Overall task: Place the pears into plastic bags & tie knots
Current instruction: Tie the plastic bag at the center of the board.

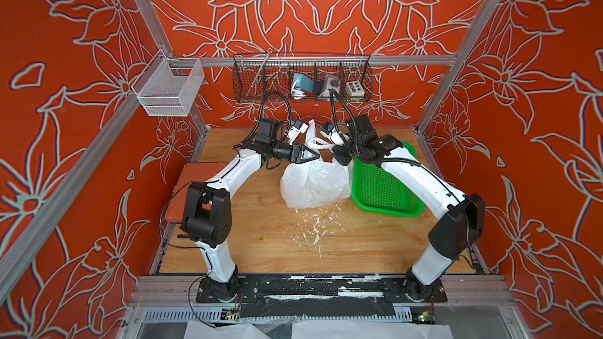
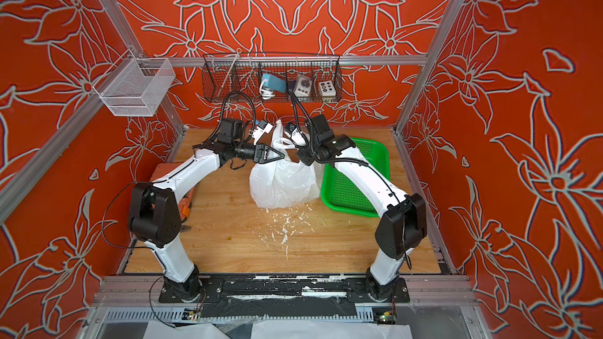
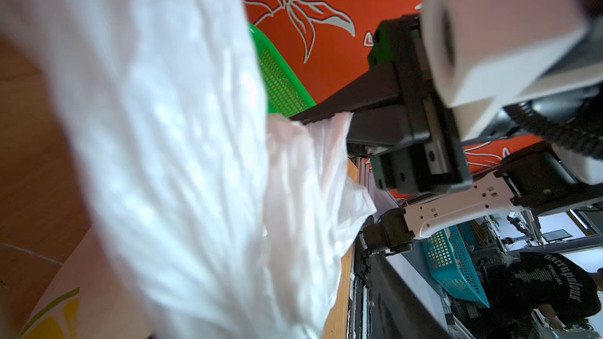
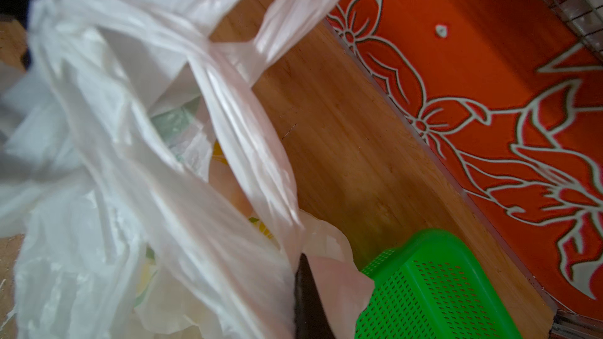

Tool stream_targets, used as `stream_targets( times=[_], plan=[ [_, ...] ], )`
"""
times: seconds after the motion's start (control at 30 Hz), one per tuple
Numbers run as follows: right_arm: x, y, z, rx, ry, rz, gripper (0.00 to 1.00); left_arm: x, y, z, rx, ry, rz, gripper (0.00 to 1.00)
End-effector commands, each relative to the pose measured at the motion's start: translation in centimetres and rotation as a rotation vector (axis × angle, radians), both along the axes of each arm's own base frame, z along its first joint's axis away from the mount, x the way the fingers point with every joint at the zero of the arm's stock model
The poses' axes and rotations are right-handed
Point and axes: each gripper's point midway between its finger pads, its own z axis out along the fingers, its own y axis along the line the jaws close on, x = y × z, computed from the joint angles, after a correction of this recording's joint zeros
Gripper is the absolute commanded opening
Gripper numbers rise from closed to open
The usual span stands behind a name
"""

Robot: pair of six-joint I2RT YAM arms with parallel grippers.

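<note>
The white plastic bag (image 1: 315, 180) (image 2: 284, 184) stands bulging mid-table, its handles pulled up. It covers about half of the left wrist view (image 3: 163, 125), blurred, hiding that gripper's own fingers. My left gripper (image 1: 317, 156) (image 2: 284, 157) points at the bag's neck from the left; its fingers show only edge-on. My right gripper (image 1: 334, 151) (image 3: 293, 119) is shut on a handle strip, white plastic bunched at its tips. In the right wrist view the two handles (image 4: 235, 48) cross in a loose twist above the open mouth. Whether that is a knot I cannot tell. The pears are hidden.
A green mesh tray (image 1: 385, 187) (image 2: 355, 174) (image 4: 434, 291) lies against the bag's right side, under the right arm. A red brick-like slab (image 1: 192, 177) sits at the table's left edge. White flakes (image 1: 313, 223) litter the wood in front. A black wire basket (image 1: 301, 78) hangs on the back wall.
</note>
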Motion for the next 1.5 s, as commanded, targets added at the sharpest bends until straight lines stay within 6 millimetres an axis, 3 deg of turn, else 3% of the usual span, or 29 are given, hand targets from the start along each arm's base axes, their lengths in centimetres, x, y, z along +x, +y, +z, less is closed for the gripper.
stream_targets(
  times=[0.0,0.2,0.4,0.6,0.73,0.9,1.17,1.3,1.4,1.47],
  plan=[
    [-0.2,0.5,0.8,0.002,-0.008,0.021,0.00,-0.1,-0.1,2.5,-0.042,-0.076,-0.004,0.64],
    [-1.0,0.7,0.9,-0.003,-0.014,0.047,0.00,1.4,0.0,2.3,-0.069,-0.044,0.024,0.60],
    [-1.3,1.5,0.8,-0.025,-0.016,0.066,0.00,1.3,-0.2,2.5,-0.093,-0.052,-0.009,0.52],
    [-0.9,1.3,0.6,-0.041,-0.018,0.049,0.00,1.2,-0.3,2.2,-0.096,-0.055,-0.022,0.35],
    [-0.7,1.2,0.6,-0.046,-0.019,0.035,0.00,1.0,-0.1,2.1,-0.091,-0.061,-0.013,0.36],
    [-0.5,1.2,0.6,-0.047,-0.015,0.027,0.00,0.8,0.0,1.9,-0.085,-0.065,-0.009,0.49],
    [-0.4,1.5,0.8,-0.037,-0.013,0.031,0.00,1.1,0.1,1.7,-0.095,-0.069,-0.008,0.43],
    [-0.5,1.5,0.8,-0.034,-0.009,0.033,0.00,1.3,0.2,2.1,-0.108,-0.091,-0.006,0.31],
    [0.0,1.1,1.1,-0.037,-0.028,-0.003,0.00,1.4,0.2,2.3,-0.108,-0.114,0.002,0.00],
    [1.1,0.4,2.1,-0.023,-0.067,-0.078,0.00,1.3,0.3,2.4,-0.106,-0.127,0.002,0.00]
  ],
)
